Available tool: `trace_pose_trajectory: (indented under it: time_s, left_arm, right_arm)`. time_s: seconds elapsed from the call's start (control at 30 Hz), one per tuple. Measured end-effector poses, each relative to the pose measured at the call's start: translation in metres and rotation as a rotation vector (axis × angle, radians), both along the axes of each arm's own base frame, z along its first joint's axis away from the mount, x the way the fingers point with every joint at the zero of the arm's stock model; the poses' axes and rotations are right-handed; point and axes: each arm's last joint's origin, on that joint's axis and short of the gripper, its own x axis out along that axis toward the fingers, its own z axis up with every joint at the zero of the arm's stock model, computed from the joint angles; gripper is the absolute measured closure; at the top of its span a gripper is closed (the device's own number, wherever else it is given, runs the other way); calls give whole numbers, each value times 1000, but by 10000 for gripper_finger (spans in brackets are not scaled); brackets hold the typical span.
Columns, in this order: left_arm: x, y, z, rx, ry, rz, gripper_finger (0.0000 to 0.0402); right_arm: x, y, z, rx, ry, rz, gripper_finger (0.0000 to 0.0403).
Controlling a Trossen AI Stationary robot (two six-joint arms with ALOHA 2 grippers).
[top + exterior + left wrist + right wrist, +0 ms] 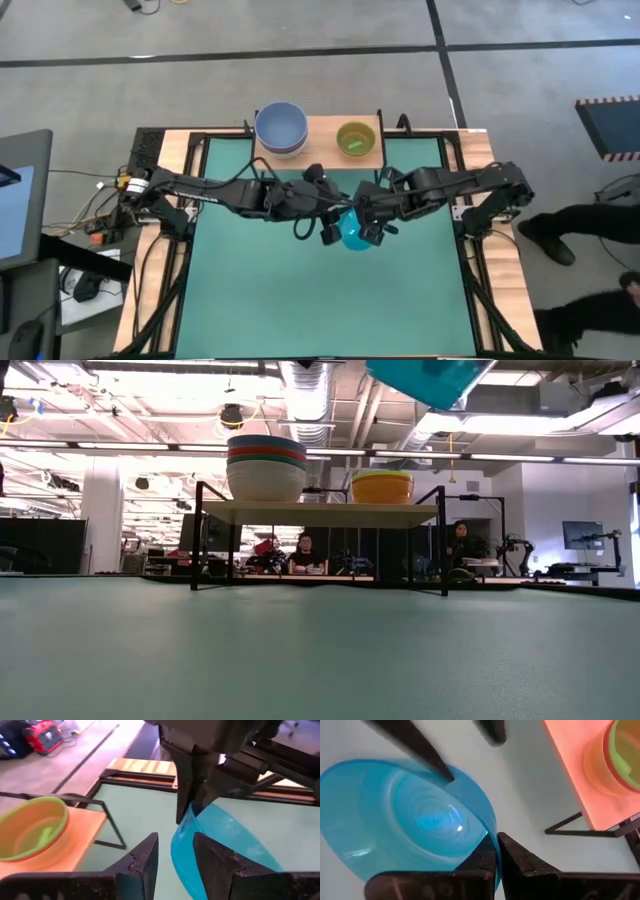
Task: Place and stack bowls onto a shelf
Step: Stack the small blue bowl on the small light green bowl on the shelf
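Observation:
The cyan bowl hangs in the air over the middle of the green table, between my two grippers; the low view shows it tilted, high up. My right gripper is shut on its rim. My left gripper is open, with one finger on either side of the opposite rim. On the shelf stand a stack of white, dark teal, red and periwinkle bowls and a green bowl nested in a yellow one. The pink bowl is not visible. My right gripper pinches the cyan bowl's rim on the side toward the table's right, one finger inside the bowl and one outside. It reaches in from the right, slanting down. The bowl is lifted clear of the table and tilted. My left gripper: one finger reaches over the bowl's inside; whether it touches, I cannot tell.
The shelf stands at the table's far edge, its black legs on the table. Between it and the near edge lies bare green table surface. People sit in the room beyond, and a person's legs show at the right.

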Motion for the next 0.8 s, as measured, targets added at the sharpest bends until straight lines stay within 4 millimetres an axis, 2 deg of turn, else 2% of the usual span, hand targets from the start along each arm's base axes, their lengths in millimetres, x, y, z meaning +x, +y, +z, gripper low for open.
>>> trace_pose_trajectory:
  time_s: [0.23, 0.47, 0.6, 0.8]
  left_arm:
    - [-3, 4, 3, 25, 0, 39, 288]
    - [-5, 26, 21, -26, -68, 55, 288]
    - [-3, 42, 27, -49, -91, -20, 288]
    - [3, 68, 12, 7, -2, 33, 288]
  right_arm:
    - [1, -18, 3, -29, 23, -13, 374]
    - [1, -40, 3, -56, 50, -57, 375]
    - [1, -54, 2, -64, 72, -78, 373]
    - [0, -67, 2, -77, 93, -75, 372]
